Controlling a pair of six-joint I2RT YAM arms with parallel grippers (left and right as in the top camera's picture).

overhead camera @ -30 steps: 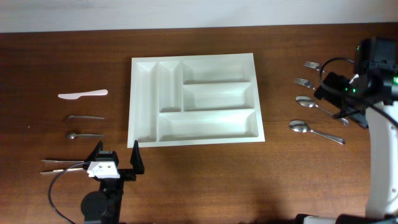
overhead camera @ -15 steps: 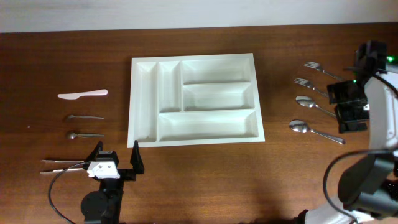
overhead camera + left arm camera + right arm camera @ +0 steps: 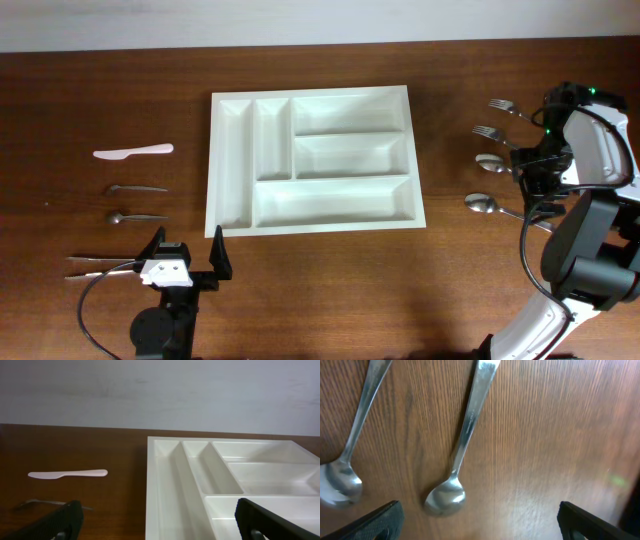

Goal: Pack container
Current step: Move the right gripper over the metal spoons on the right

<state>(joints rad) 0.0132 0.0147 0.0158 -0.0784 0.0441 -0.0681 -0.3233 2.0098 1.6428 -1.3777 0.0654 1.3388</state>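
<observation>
Change from the earlier overhead frames: the right arm has swung in from the far right edge, and the right gripper [image 3: 532,172] now hangs over the 2 right-hand spoons, its dark body covering their handles. The left arm, the container and all cutlery lie as before. Item 1: the container [image 3: 330,200], a white tray with 5 compartments, all bare, flat on the brown table [image 3: 330,290] at the centre of the overhead frame. Item 2: left gripper [image 3: 188,240], jaws spread wide and holding nothing, in the lower left of the overhead frame. It sits just below and left of the container's lower left corner, near it but apart, and in the left wrist view the container fills the right half of the picture. Item 3: right gripper, jaws also spread wide and gripping nothing, with the container well apart to its left. In the right wrist view, 1 spoon bowl lies on the wood under the gap, the other off to the left; contact cannot be told. Item 4: right-side cutlery, 2 forks [image 3: 503,104] at upper right, the upper spoon [image 3: 490,160] and the lower spoon [image 3: 483,204] below them. Item 5: left-side cutlery, a pale plastic knife [image 3: 133,152], 2 small spoons [image 3: 137,188] beneath it, and 2 thin metal pieces [image 3: 100,266] beside the left arm, too small to identify.
</observation>
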